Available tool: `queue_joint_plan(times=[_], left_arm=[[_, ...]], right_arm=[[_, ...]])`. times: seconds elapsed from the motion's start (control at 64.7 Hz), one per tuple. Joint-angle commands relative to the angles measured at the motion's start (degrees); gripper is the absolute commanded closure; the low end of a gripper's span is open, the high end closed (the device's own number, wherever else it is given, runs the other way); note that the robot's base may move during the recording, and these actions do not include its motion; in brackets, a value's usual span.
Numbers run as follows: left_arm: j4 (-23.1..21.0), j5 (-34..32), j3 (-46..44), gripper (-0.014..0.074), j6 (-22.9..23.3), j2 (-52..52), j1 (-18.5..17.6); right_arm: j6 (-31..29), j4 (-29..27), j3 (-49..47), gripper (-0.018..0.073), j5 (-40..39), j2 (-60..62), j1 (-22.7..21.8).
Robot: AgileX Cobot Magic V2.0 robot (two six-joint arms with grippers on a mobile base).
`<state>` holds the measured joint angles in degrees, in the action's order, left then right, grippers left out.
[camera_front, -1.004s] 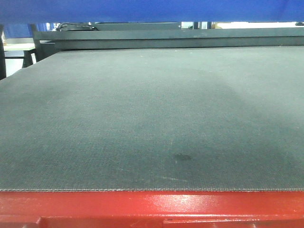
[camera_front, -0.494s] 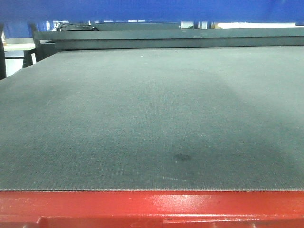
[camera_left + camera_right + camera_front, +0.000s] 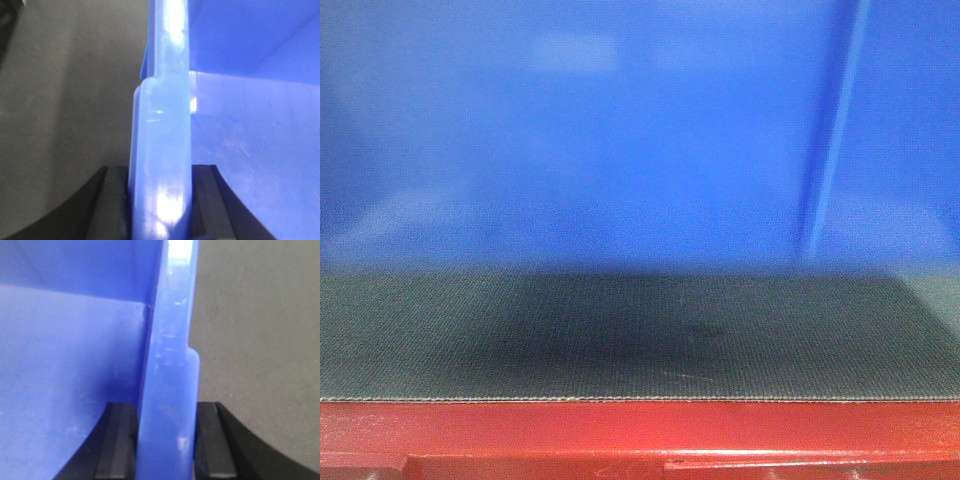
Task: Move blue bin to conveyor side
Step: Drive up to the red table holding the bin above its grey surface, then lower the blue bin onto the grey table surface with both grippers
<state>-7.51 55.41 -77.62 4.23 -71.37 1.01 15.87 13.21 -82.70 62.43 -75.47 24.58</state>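
1. Left gripper [image 3: 160, 207]: the jaws are clamped on the rim [image 3: 167, 100] of the blue bin [image 3: 250, 125]. One black finger [image 3: 111, 200] sits on the outer side of the rim and the other sits on the inner side.
2. Right gripper [image 3: 165, 445]: the jaws are clamped on the bin rim in the same way, with one black finger [image 3: 117, 440] inside the wall and the other outside.
3. In each wrist view, note the grey belt [image 3: 65, 100] running along the outer side of the rim.
4. In the front view, the bin wall fills the upper part of the picture. A raised vertical rib [image 3: 830, 150] shows on the right.
5. The bin stands over the far part of the belt, and a dark shadow lies beneath it. You cannot tell whether the blurred lower edge touches the belt.
6. The red frame [image 3: 620, 440] borders the near edge of the belt.
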Motion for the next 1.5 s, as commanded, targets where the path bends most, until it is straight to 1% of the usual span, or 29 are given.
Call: queue_joint_plan(times=[0.0,0.062,0.201,0.263,0.324,0.494,0.664,0.958,1.113,1.19,1.267,1.298,1.313,1.375,1.422,1.437,1.483], left_arm=[[-5.73,-7.96,1.96,0.0619,-1.34,-0.01,-0.41],[-5.6,-9.09,3.64,0.0619,-1.61,-0.47,-1.32],[-3.93,-11.67,6.13,0.0617,-2.37,-0.57,-4.63],[-2.37,-12.35,6.89,0.0617,-2.37,-0.57,-6.17],[-2.37,-13.05,7.46,0.0617,-2.37,-0.57,-6.94],[-1.96,-16.25,8.72,0.0617,-2.37,-0.86,-7.05],[-1.33,-17.06,8.77,0.0617,-2.37,-2.12,-7.05],[-1.97,-14.86,8.77,0.0617,-2.37,-4.99,-7.05],[-1.85,-15.34,8.77,0.0617,-2.37,-5.31,-7.05],[-1.85,-15.41,8.77,0.0595,-2.37,-5.41,-7.05],[-1.85,-15.41,8.77,0.0527,-2.37,-5.63,-7.05],[-1.85,-15.41,8.77,0.0479,-2.37,-5.63,-7.05],[-1.85,-15.41,8.77,0.0469,-2.37,-5.63,-7.05],[-1.85,-15.68,8.77,0.0375,-2.37,-5.63,-7.05],[-1.85,-15.78,8.77,0.0317,-2.37,-5.63,-7.05],[-1.85,-15.78,8.77,0.03,-2.37,-5.63,-7.05],[-1.76,-15.91,8.77,0.0251,-2.37,-5.63,-7.05]], right_arm=[[-0.84,1.58,3.07,0.0648,-9.45,0.8,-1.39],[0.29,1.45,4.64,0.0648,-10.77,0.8,-2.96],[0.54,-2.34,5.84,0.0648,-11.28,0.73,-6.77],[0.54,-2.45,5.84,0.0648,-12.05,0.66,-7.31],[0.54,-2.45,5.84,0.0648,-12.64,0.6,-7.46],[0.54,-2.45,6.1,0.0648,-13.1,-1.19,-7.46],[0.54,-2.45,6.21,0.0648,-13.48,-3.38,-7.46],[0.54,-1.77,6.21,0.0648,-13.23,-3.97,-7.46],[0.54,-1.73,6.21,0.0648,-13.23,-4.36,-7.46],[0.54,-1.73,6.21,0.0648,-13.0,-4.76,-7.46],[0.54,-1.73,6.21,0.0642,-11.9,-5.29,-7.46],[0.54,-1.73,6.21,0.0631,-11.27,-5.48,-7.46],[0.54,-1.73,6.21,0.0619,-11.04,-5.64,-7.46],[0.54,-1.73,6.21,0.053,-10.41,-6.06,-7.46],[0.54,-1.73,6.21,0.0417,-10.48,-6.38,-7.46],[0.54,-1.73,6.21,0.0365,-10.48,-6.52,-7.46],[0.54,-1.73,6.21,0.028,-10.72,-6.49,-7.46]])
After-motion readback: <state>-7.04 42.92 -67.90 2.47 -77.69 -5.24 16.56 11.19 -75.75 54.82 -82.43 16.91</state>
